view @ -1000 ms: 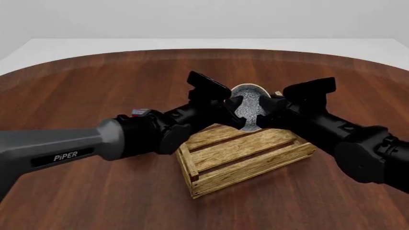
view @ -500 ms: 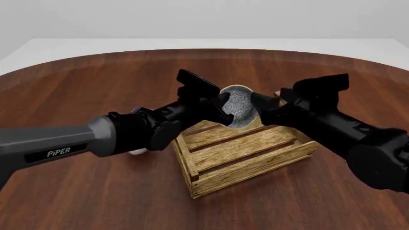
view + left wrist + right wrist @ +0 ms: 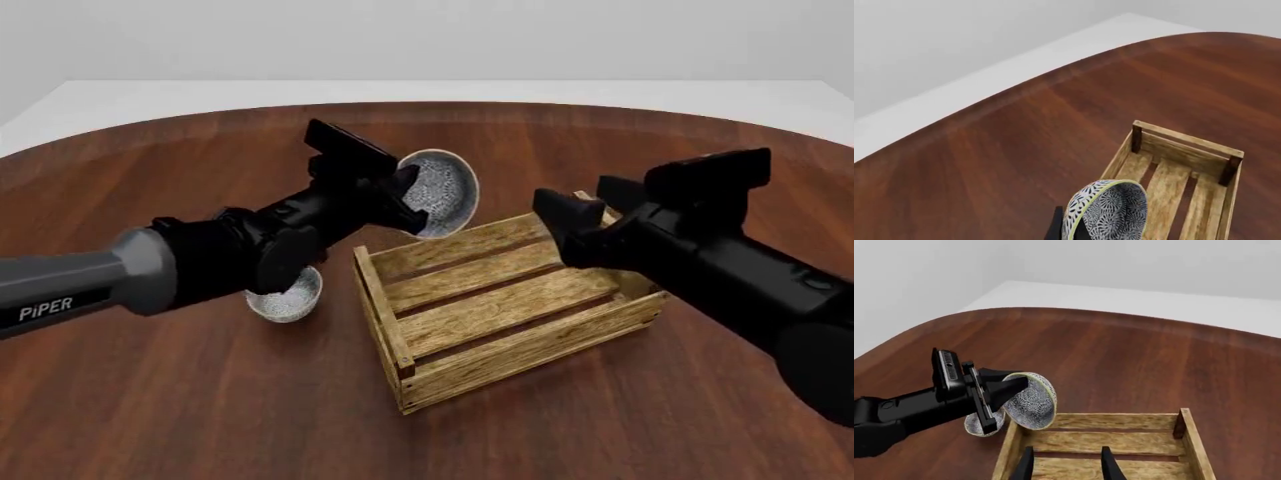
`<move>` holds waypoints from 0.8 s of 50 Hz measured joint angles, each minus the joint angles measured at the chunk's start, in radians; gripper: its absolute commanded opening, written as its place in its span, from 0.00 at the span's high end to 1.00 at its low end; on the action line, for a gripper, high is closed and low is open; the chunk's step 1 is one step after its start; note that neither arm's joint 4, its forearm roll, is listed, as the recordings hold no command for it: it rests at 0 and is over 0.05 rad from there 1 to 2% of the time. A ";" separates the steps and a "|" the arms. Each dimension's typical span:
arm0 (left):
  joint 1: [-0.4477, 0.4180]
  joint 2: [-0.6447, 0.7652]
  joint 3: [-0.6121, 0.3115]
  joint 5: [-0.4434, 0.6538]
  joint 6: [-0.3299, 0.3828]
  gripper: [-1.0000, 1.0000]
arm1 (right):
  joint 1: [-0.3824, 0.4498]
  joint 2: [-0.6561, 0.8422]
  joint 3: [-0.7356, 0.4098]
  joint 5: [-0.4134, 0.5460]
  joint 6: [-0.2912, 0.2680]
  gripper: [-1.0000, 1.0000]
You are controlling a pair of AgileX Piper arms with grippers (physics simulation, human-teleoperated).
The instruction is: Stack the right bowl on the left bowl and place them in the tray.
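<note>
My left gripper is shut on the rim of a patterned grey bowl and holds it tilted on edge in the air, just beyond the tray's far left corner. In the left wrist view this bowl hangs beside the tray. A second bowl sits upright on the table left of the light-wood slatted tray, under the left arm. My right gripper is open and empty above the tray's far right end; its fingers point over the tray towards the held bowl.
The round dark-wood table ends in a curved far edge with white floor beyond. The left arm reaches across in the right wrist view, with the resting bowl partly hidden behind it.
The left gripper has carried the bowl left and up, away from above the tray. The right gripper has let go of the bowl and drawn back to the right. The second bowl is now uncovered.
</note>
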 measured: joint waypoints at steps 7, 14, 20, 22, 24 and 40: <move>0.030 -0.072 0.046 0.016 0.012 1.00 | 0.010 -0.004 0.002 0.001 -0.011 0.00; 0.046 -0.170 0.102 0.049 0.012 1.00 | 0.012 -0.002 0.004 0.000 -0.024 0.00; 0.062 -0.256 0.143 0.091 0.007 1.00 | 0.010 -0.001 0.005 0.000 -0.038 0.00; 0.073 -0.286 0.156 0.106 0.012 1.00 | 0.008 0.001 0.005 0.000 -0.043 0.00; 0.086 -0.316 0.170 0.121 0.021 1.00 | 0.005 0.002 0.005 -0.001 -0.049 0.00; 0.148 -0.485 0.197 0.306 0.008 1.00 | -0.019 0.038 0.002 -0.016 -0.081 0.00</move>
